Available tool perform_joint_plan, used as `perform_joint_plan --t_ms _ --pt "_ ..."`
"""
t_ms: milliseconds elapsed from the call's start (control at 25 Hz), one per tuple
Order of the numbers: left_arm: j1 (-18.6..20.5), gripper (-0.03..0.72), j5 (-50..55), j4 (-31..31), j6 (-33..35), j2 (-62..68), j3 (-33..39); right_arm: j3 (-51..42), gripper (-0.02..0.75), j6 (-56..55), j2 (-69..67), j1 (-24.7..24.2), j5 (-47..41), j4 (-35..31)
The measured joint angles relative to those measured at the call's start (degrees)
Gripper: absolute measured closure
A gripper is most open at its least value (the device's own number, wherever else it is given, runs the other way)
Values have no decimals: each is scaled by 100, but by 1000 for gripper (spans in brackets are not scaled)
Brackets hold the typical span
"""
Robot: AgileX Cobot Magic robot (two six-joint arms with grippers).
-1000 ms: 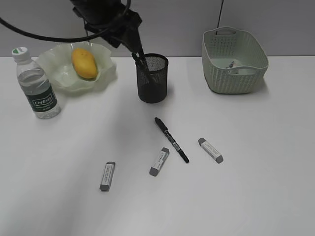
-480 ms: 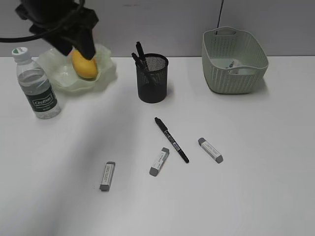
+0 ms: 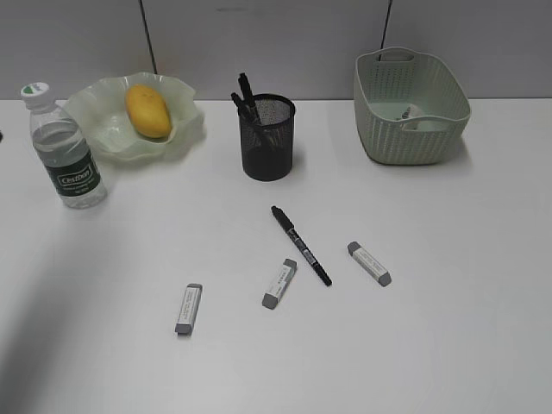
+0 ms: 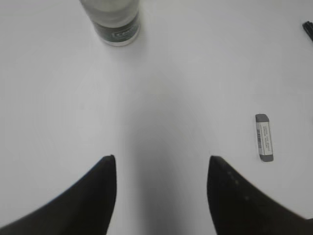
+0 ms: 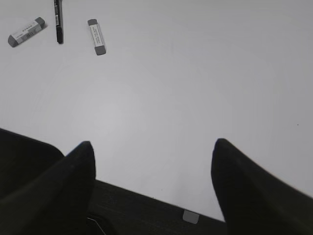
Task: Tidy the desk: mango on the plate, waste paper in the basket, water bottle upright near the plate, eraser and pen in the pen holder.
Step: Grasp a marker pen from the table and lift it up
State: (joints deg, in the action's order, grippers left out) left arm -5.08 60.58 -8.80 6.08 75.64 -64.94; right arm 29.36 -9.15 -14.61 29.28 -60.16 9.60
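Exterior view: the pen holder (image 3: 267,138) stands upright on the desk (image 3: 448,345) and contains dark pens. Left of the pen holder, the plate (image 3: 103,129) carries the mango (image 3: 147,109); the water bottle (image 3: 65,148) stands upright just beside the plate. Right of the pen holder, the basket (image 3: 410,108) contains the waste paper (image 3: 409,114). In front of the pen holder lie a loose pen (image 3: 300,244) and three erasers: left eraser (image 3: 188,308), middle eraser (image 3: 279,283), right eraser (image 3: 369,263). No gripper is visible here.

Left wrist view: the left gripper (image 4: 161,169) is spread wide and empty above bare desk. The water bottle stands well ahead of it; one eraser (image 4: 264,137) lies to its right.

Right wrist view: the right gripper (image 5: 152,152) is spread wide, holding nothing. Two erasers and the pen lie well ahead, to its left.
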Motion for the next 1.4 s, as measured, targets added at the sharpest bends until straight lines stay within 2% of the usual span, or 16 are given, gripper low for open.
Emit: perform_joint_plan --t_ms 120,320,480,640,880,1400 --pt "142 241 -462 -12 17 -994 793 0 155 0 0 0 0 0" --pt "144 243 -1423 -59 24 -2972 2182 0 155 0 0 0 0 0" --pt "144 242 -1433 -66 24 -4537 2928 0 155 0 0 0 0 0" --pt "144 242 -1046 -60 24 -5706 3057 0 155 0 0 0 0 0" --pt "144 242 -289 26 24 -6584 3057 0 155 0 0 0 0 0" --pt "144 242 -9 55 24 -6678 3429 0 155 0 0 0 0 6"
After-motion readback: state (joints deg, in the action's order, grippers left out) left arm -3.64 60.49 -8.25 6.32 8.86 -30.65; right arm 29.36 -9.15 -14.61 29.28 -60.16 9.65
